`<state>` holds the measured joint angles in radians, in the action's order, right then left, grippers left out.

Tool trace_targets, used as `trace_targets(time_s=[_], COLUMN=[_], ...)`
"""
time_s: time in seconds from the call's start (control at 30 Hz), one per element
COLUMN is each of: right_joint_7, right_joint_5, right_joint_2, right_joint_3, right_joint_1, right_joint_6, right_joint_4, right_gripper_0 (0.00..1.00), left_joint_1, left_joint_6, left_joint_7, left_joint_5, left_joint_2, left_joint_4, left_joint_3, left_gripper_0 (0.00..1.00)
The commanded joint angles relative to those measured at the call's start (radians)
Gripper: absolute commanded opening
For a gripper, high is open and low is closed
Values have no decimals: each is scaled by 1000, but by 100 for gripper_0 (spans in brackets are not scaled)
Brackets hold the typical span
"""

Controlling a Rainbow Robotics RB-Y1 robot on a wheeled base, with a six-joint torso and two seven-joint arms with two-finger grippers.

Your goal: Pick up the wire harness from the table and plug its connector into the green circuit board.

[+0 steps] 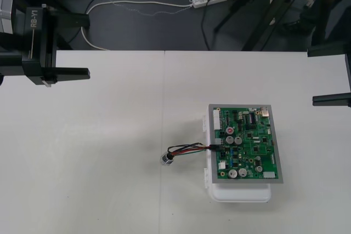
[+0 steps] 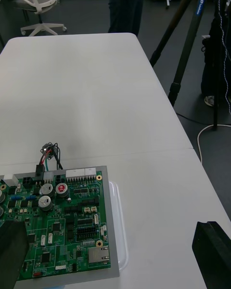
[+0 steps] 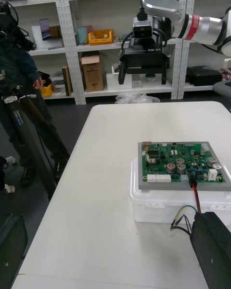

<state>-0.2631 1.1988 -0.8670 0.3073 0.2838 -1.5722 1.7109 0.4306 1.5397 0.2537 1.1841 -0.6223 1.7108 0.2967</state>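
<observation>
the plug is in the board and both grippers are open

the small wire harness, made of thin red, black and green wires, lies beside the flat green circuit board, on the robot's left side of it. its small black plug sits pushed into a slot on that edge of the board, about half way along. from the plug the wires run out over the plain light table. at their other end the round metal socket lies on the table, near the board but not touching it. the board rests on top of a white box-shaped base. the base sticks out a little past the board on the near side.

the left gripper, on the silver left arm, hangs over the far left part of the table. it is well apart from the board and the harness. its two black fingers stand wide apart and hold nothing. in the left wrist view one finger hides a bit of the wires.

the right gripper is at the right edge of the table, a little farther back than the board. its two black fingers are wide apart too, with nothing between them.
</observation>
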Motion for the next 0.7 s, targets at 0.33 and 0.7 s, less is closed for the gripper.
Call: trace_targets(time_s=[0.33,0.7], right_joint_7=[10,10], right_joint_5=[-18,-18], right_joint_2=[-47,-47], right_joint_3=[-10,-10], right_joint_1=[-9,-9], right_joint_6=[1,1], right_joint_4=[24,24], right_gripper_0=[100,100], left_joint_1=[30,30], left_joint_6=[31,31], left_joint_7=[-21,-21], left_joint_5=[-17,-17], left_joint_2=[9,9], left_joint_4=[24,24], left_joint_3=[24,24], left_gripper_0=[100,100])
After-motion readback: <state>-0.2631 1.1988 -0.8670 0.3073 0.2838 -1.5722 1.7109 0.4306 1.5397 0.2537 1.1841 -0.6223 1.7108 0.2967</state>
